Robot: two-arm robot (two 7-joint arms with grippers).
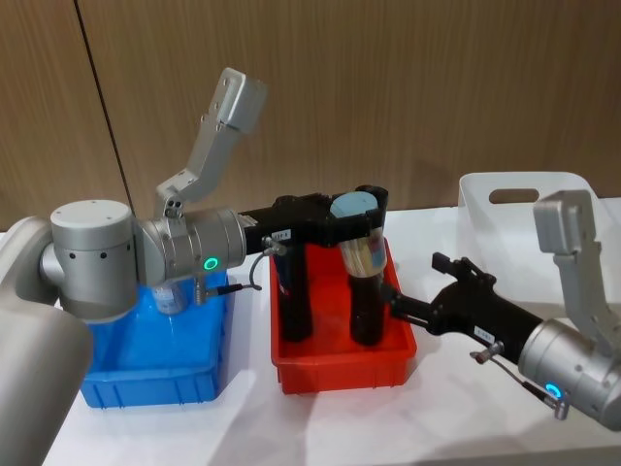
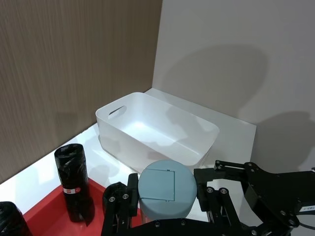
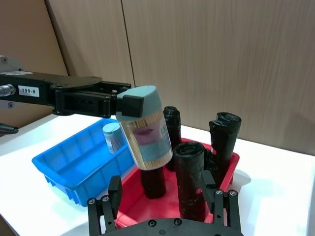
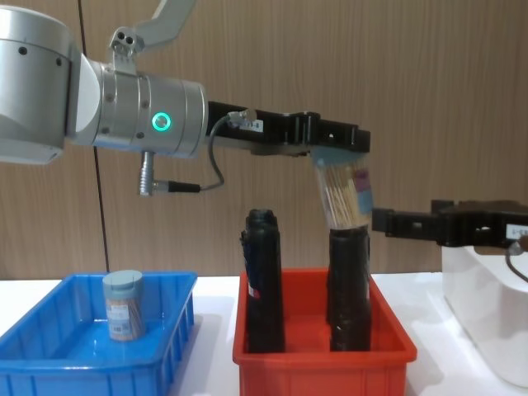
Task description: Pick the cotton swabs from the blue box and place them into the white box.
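My left gripper [image 1: 359,216] is shut on a cotton swabs jar [image 1: 361,241], holding it by its pale lid, slightly tilted, above the red bin. The same jar [image 4: 345,194] hangs just over a black cylinder, and its lid [image 2: 166,189] sits between the fingers. A second cotton swabs jar [image 4: 124,305] stands upright in the blue box [image 4: 49,363] at the left. The white box [image 1: 485,209] stands at the far right, with nothing visible inside [image 2: 123,142]. My right gripper [image 1: 417,282] is open at the red bin's right side, below and right of the held jar.
A red bin [image 1: 340,374] between the two boxes holds tall black cylinders [image 4: 264,280] [image 4: 348,280], which rise well above its rim. A wooden wall stands close behind the table. White tabletop lies in front of the bins.
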